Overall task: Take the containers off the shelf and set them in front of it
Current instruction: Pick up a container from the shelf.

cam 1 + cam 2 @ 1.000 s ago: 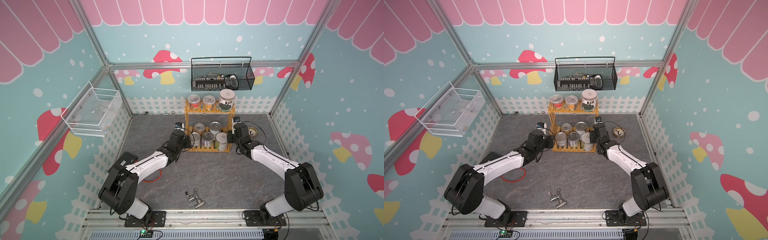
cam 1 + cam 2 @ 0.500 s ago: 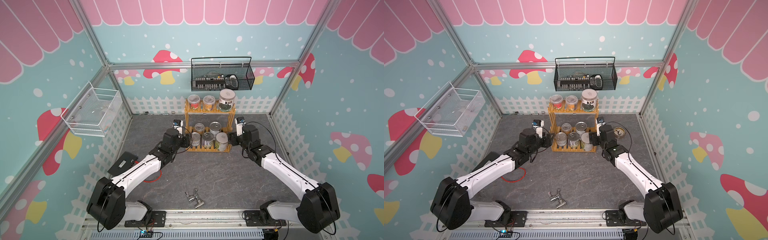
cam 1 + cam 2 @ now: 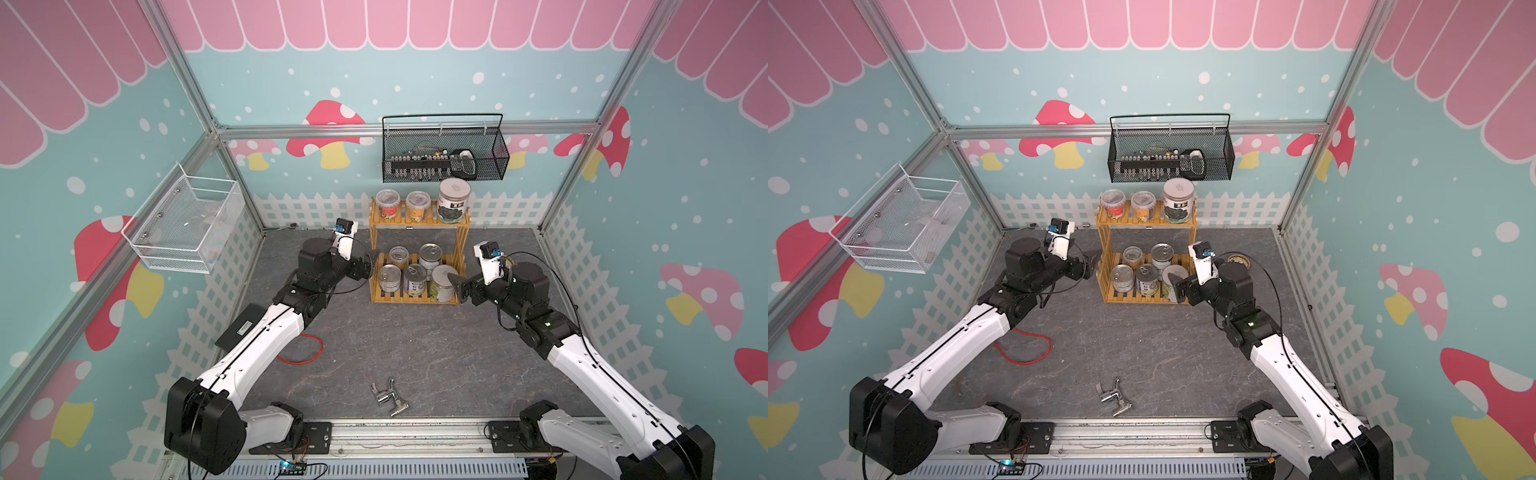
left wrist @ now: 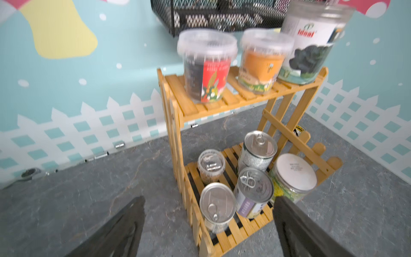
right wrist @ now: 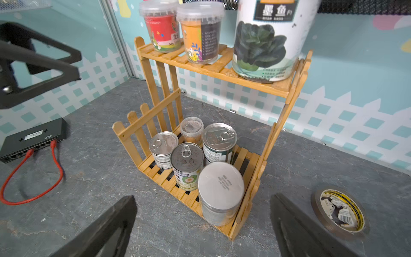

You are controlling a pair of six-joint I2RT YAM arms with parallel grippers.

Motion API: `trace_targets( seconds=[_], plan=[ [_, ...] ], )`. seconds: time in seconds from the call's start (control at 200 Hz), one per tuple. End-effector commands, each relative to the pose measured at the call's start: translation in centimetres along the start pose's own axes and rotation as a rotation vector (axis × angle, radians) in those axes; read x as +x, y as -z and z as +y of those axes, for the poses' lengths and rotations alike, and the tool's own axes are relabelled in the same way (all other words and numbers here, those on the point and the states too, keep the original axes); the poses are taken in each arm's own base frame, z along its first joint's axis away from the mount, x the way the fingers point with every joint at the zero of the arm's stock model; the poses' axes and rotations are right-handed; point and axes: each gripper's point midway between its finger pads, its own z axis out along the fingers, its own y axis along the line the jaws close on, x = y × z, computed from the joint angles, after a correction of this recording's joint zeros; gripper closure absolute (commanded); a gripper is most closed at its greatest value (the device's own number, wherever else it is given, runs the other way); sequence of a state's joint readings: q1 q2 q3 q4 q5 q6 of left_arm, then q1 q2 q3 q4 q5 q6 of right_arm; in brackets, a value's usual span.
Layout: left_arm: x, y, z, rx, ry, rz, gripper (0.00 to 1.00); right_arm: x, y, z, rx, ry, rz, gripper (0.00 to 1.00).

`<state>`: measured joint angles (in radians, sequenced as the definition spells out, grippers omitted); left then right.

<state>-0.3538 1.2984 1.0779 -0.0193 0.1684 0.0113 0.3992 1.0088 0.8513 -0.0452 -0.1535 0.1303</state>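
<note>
all eight containers sit on the two-tier yellowish wooden slat shelf [image 3: 419, 297], none on the grey tabletop [image 3: 415, 353] in front yet. top tier: two clear plastic tubs with red and orange labels [image 4: 208, 66], tall white-lidded jar with dark label [image 5: 264, 40]. bottom tier: three silver pull-tab tins [image 5: 186, 158], small clear cup [image 5: 191, 129], shorter white-lidded jar [image 5: 219, 191]. left claw [image 4: 209, 201] and right claw [image 5: 203, 199] are both spread wide and empty, flanking the bottom tier's front corners. my read: picket side rails block side entry and the front row blocks the back. cup is half hidden behind tins. left wrist view is blurred, so only some large print on the labels is readable. black wire basket [image 3: 444, 153] contents unclear.
</note>
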Motion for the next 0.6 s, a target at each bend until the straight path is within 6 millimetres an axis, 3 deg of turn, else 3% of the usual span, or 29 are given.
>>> trace_targets(
  seconds=[0.0, 0.19, 0.595],
  plan=[
    [-2.0, -0.9, -0.5, 0.066, -0.055, -0.025, 0.03, -2.2, 0.8, 1.3, -0.077, 0.034, -0.055, 0.01],
    [-4.0, -3.6, -0.3, 0.093, -0.065, -0.036, 0.01, -4.2, 1.7, 2.3, -0.128, 0.054, -0.118, 0.01],
    [-6.4, -9.3, 2.2, 0.013, -0.051, -0.022, 0.01, -5.1, 1.9, 1.5, -0.079, 0.077, -0.124, 0.01]
  ],
)
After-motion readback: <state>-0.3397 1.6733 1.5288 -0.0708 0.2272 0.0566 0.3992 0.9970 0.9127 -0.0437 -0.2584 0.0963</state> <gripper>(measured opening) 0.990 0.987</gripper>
